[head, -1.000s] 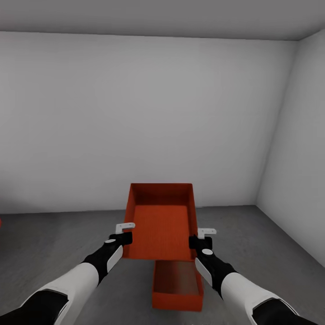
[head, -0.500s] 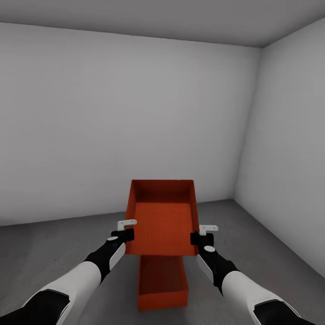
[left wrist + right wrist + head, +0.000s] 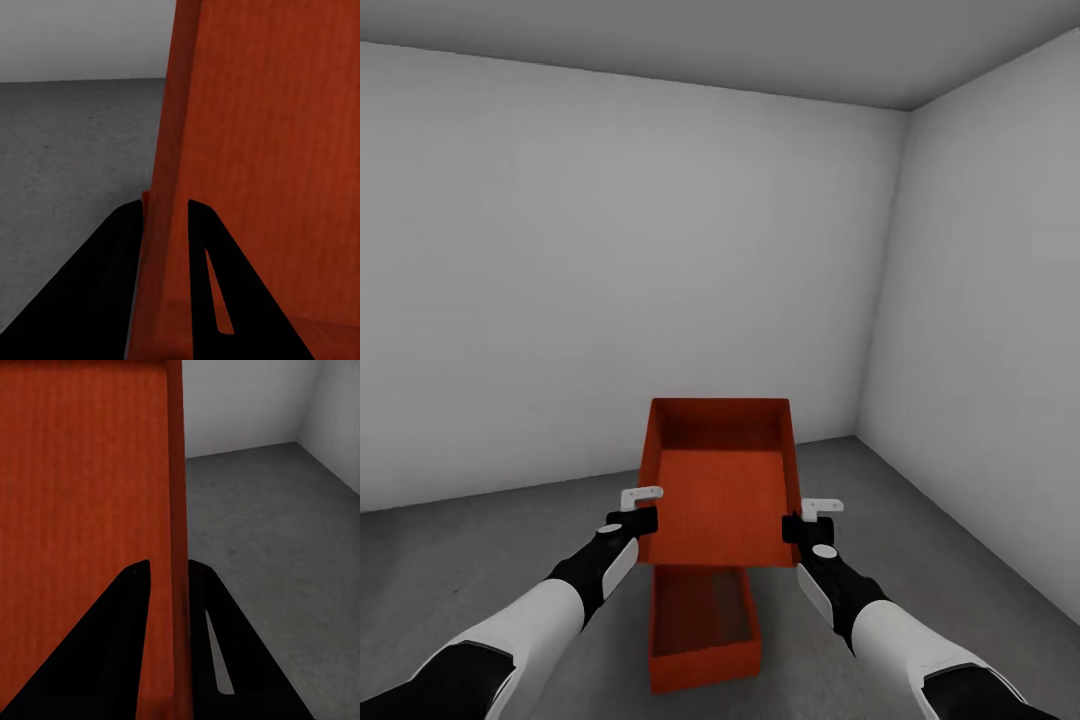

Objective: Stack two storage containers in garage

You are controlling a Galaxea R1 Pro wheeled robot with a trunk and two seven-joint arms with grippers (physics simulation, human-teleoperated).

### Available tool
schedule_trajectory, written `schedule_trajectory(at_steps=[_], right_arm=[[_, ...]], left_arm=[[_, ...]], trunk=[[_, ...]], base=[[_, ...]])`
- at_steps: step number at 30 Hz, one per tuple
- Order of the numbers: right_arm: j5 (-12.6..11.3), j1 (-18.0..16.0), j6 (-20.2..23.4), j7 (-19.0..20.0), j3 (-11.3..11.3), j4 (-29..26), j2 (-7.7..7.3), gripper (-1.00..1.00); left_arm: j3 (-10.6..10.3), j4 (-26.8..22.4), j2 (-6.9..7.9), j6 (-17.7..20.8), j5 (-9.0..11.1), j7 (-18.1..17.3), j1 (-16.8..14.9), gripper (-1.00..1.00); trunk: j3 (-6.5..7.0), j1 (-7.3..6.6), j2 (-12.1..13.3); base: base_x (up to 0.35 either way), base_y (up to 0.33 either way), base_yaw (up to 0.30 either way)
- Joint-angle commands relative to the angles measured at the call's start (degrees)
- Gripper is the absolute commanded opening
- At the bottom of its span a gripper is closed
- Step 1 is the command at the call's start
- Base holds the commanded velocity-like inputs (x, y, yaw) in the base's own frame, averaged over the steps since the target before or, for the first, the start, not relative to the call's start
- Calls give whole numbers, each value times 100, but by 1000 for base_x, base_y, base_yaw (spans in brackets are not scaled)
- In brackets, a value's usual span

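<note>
Both arms are out in front, and between them hangs the upper storage container [image 3: 722,490], red-orange and open-topped, tilted so its inside faces the head camera. The left gripper [image 3: 641,510] pinches the box's left side wall near the near corner; in the left wrist view that wall [image 3: 169,225] runs straight between the two dark fingers [image 3: 202,255], one inside the box and one outside, jaws narrowed right down to the wall's thickness. The right gripper [image 3: 810,518] mirrors it on the opposite wall, and the right wrist view shows the same picture: a thin orange edge [image 3: 176,547] sandwiched between the black fingers [image 3: 135,607], barely any gap to spare. Below the two grippers and a little nearer to the robot, the lower storage container [image 3: 702,630] sits on the dark concrete floor [image 3: 460,560], open side up. Its far end is hidden behind the held box, so whether the two touch cannot be told from here. The carried box's underside is out of sight too. Beyond the grippers stand the white walls [image 3: 610,270] of the garage, meeting in a corner off to the right, with the grey ceiling [image 3: 660,40] above. The robot's forearms are cut off at the picture's lower edge.
</note>
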Motion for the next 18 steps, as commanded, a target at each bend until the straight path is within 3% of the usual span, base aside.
schedule_trajectory(at_steps=[1,18], right_arm=[[16,-13,-41,-114,-142,-15,-6,-100],[9,-13,-39,-165,-142,-9,7,-100]], left_arm=[[-41,218,237,36,12,84,1,-100],[-40,218,235,36,18,84,0,-100]], trunk=[[-7,1,-6],[-7,1,-6]], base=[[0,0,-4],[0,0,22]])
